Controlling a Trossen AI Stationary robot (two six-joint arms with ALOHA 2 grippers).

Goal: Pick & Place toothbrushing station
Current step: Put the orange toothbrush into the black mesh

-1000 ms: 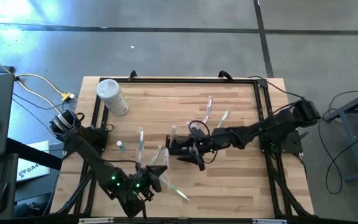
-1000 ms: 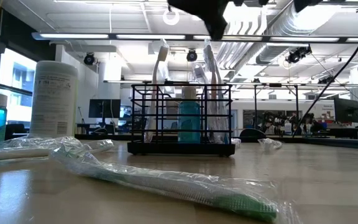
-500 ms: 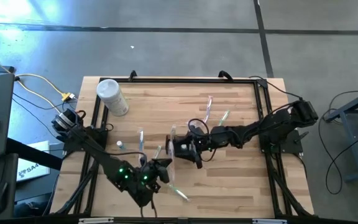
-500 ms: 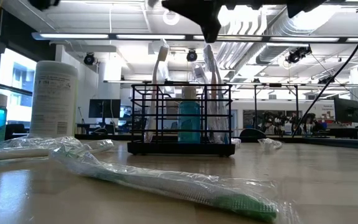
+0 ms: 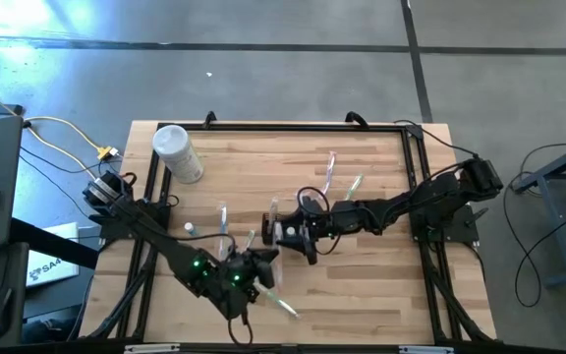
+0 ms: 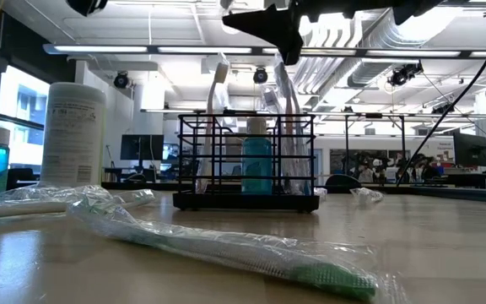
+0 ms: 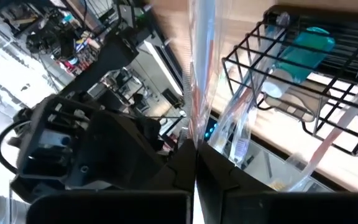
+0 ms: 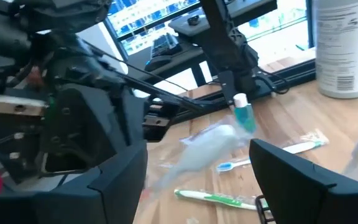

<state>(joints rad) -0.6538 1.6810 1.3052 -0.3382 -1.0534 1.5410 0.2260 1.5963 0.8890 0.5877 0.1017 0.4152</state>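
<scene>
- over the last second the left gripper (image 5: pixel 260 264) has moved slightly toward the black mesh caddy (image 6: pixel 245 160), which it was already near; the wrapped toothbrush (image 7: pixel 199 74) it carries now looks lined up for loading into the station.
- the left gripper's jaws are pinched fully together on that clear-wrapped toothbrush, which rises straight ahead of its fingers in the left wrist view, with the caddy's wire wall just beyond.
- the right gripper (image 5: pixel 285 233) has crept slightly toward the caddy and hangs over it with jaws spread wide, holding nothing; the right arm reaches in low and nearly straight from the table's right side.
- the caddy stands upright mid-table, already holding upright brushes and a teal bottle (image 6: pixel 257 165).
- a green wrapped toothbrush (image 6: pixel 226 249) lies loose on the wooden table (image 5: pixel 381 285) near the front; the white canister (image 5: pixel 177 152) stands at the far left corner.
</scene>
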